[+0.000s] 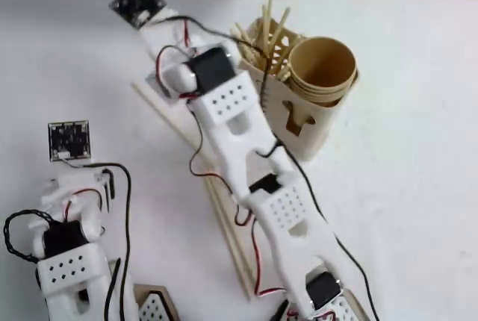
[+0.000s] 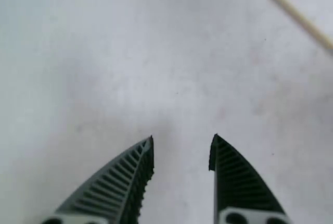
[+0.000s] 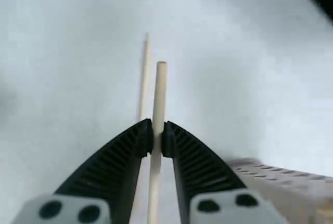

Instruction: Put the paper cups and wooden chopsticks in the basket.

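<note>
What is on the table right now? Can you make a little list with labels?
Right hand: shut on a thin pale wooden chopstick
Left hand: open, over the bare white table
Beige perforated basket: holds stacked tan paper cups and a bunch of wooden chopsticks
Left to pack: loose wooden chopsticks lying on the table

One basket, one stack of paper cups — chopsticks beyond counting.

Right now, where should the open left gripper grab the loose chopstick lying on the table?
Probably mid-shaft on the chopstick, coming straight down with the left gripper straddling it crosswise: it lies flat on the table, thin and straight.
</note>
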